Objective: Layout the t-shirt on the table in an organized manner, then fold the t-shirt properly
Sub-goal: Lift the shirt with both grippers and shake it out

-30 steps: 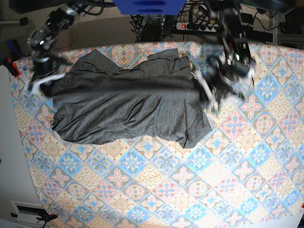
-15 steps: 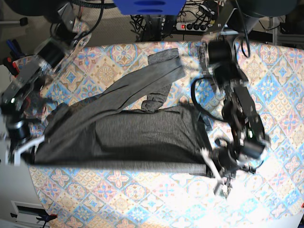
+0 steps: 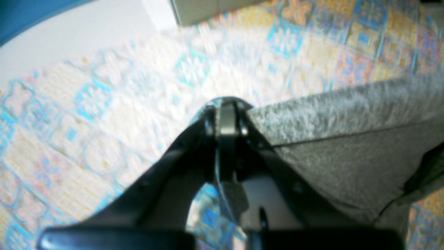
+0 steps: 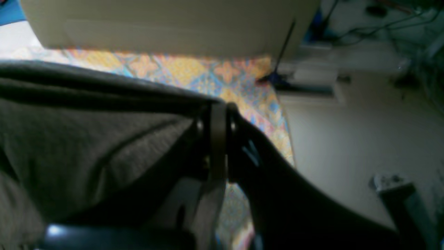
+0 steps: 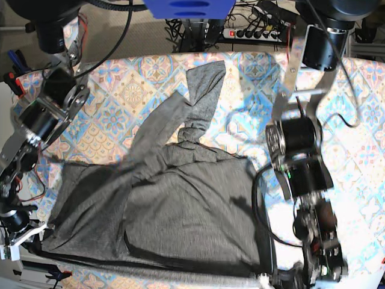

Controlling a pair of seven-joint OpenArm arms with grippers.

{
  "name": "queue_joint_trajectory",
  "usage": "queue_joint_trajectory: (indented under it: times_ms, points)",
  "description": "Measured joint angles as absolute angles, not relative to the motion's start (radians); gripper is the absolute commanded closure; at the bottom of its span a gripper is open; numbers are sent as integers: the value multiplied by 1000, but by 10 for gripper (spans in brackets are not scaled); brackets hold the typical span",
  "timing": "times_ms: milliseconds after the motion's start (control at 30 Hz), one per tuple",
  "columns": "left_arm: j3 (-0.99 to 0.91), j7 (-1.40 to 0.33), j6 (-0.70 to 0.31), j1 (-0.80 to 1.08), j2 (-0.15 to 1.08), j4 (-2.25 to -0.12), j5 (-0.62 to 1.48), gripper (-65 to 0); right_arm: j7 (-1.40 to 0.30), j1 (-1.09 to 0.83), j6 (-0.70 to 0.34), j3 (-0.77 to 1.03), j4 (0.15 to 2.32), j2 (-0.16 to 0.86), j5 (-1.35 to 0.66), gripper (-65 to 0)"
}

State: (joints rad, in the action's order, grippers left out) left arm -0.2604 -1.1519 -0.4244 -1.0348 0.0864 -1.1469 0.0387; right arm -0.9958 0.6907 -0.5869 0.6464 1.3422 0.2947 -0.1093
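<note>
The dark grey t-shirt lies on the tile-patterned table, stretched toward the near edge, with a twisted part trailing up to the back. My left gripper sits at the bottom right of the base view, shut on the t-shirt's corner. In the left wrist view, the left gripper pinches the t-shirt's edge. At the bottom left, my right gripper is shut on the other corner. In the right wrist view, the right gripper grips the t-shirt.
A power strip with cables lies behind the table. A blue part hangs over the back edge. Both arms reach down the table's sides. White floor lies beyond the table's edge.
Both grippers have pulled the t-shirt's stretched edge further toward the near edge of the table. The fabric has slid with them, leaving a twisted part trailing behind.
</note>
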Motion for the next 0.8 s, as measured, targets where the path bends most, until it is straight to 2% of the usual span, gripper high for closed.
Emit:
queue_joint_trajectory:
  times_ms: [233, 367, 533, 667, 800]
  points:
    - [-258, -981, -432, -1251, 78, -848, -84, 0, -981, 915, -580, 596, 1149, 338, -89, 0]
    - [-258, -844, -423, -1285, 92, -702, -94, 0, -914, 981, -574, 530, 1078, 347, -40, 0]
    - [-258, -842, -426, -1232, 95, -561, -130, 0, -895, 1106, -577, 512, 965, 344, 1, 0]
    - [-258, -897, -433, -1258, 97, -566, -136, 0, -886, 1138, -580, 512, 961, 347, -21, 0]
    - [-258, -981, -437, -1261, 102, -657, -124, 0, -978, 1110, -577, 514, 986, 344, 1, 0]
